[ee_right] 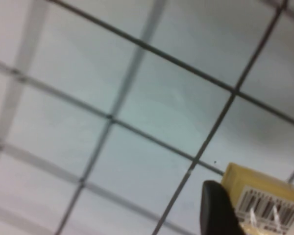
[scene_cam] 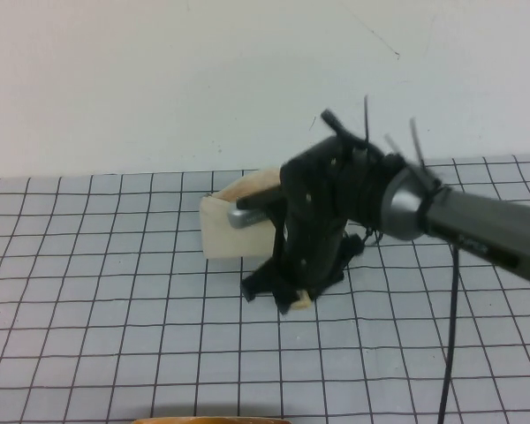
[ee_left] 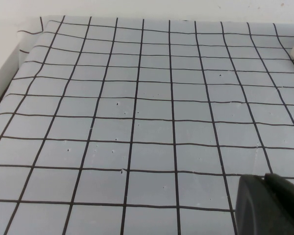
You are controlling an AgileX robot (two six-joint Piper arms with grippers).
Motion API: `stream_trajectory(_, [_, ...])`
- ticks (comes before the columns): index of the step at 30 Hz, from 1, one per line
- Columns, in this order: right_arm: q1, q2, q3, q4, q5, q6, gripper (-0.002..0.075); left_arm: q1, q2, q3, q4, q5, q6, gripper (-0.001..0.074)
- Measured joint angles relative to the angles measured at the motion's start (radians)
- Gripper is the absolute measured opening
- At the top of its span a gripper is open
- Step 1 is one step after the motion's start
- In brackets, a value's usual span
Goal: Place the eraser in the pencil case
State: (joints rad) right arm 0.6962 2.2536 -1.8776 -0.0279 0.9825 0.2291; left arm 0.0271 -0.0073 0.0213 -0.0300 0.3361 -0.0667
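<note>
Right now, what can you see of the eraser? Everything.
The small tan rectangular eraser carries a white barcode label on its upper face. It is held just above the grey gridded mat, at the tip of the right tool, one dark finger against its side. Only a corner shows. The left tool is far away.

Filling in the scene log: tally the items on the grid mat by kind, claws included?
Eraser: 1, tan with barcode label, at the right claw's tip.
Pencil case: 1, cream-white, behind the right arm.
Claws: 2, right claw just above the grid mat holding the eraser; left claw only partly seen, over bare mat.
Total: 4
</note>
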Motion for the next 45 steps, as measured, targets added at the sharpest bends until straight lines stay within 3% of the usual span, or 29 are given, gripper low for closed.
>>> stream_trajectory(4, [0.006,-0.107,-0.019,-0.03,-0.029,-0.074,0.0321,0.0,0.0,0.0,0.0,0.0,-0.003,-0.0002])
stream_trajectory(8, [-0.001,-0.177,-0.028,-0.139,-0.182,-0.087,0.0321,0.0,0.0,0.0,0.0,0.0,-0.003,-0.0001])
stream_trajectory(12, [-0.04,-0.161,-0.028,-0.195,-0.374,-0.09,0.0321,0.0,0.0,0.0,0.0,0.0,-0.018,-0.0002])
stream_trajectory(17, [-0.073,-0.088,-0.028,-0.201,-0.455,-0.092,0.0323,0.0,0.0,0.0,0.0,0.0,-0.018,-0.0002])
stream_trajectory(22, [-0.078,-0.051,-0.028,-0.201,-0.469,-0.092,0.0447,0.0,0.0,0.0,0.0,0.0,-0.018,-0.0002])
stream_trajectory(25, [-0.078,-0.066,-0.026,-0.191,-0.455,-0.092,0.0459,0.0,0.0,0.0,0.0,0.0,-0.018,-0.0002])
stream_trajectory(27, [-0.078,-0.098,-0.026,-0.184,-0.428,-0.094,0.041,0.0,0.0,0.0,0.0,0.0,-0.018,-0.0001])
stream_trajectory(29, [-0.075,-0.151,-0.018,-0.18,-0.402,-0.094,0.0302,0.0,0.0,0.0,0.0,0.0,-0.018,-0.0002])
stream_trajectory(31, [-0.067,-0.237,0.007,-0.178,-0.384,-0.089,0.0145,0.0,0.0,0.0,0.0,0.0,-0.018,-0.0002])
stream_trajectory(33, [-0.049,-0.354,0.072,-0.176,-0.396,-0.082,0.0062,0.0,0.0,0.0,0.0,0.0,-0.018,-0.0002])
stream_trajectory(40, [0.03,-0.814,0.482,-0.174,-0.579,-0.114,0.0006,0.0,0.0,0.0,0.0,0.0,-0.018,-0.0002])
stream_trajectory(45, [0.039,-1.089,0.732,-0.174,-0.54,-0.146,0.0001,0.0,0.0,0.0,0.0,0.0,-0.018,-0.0002])
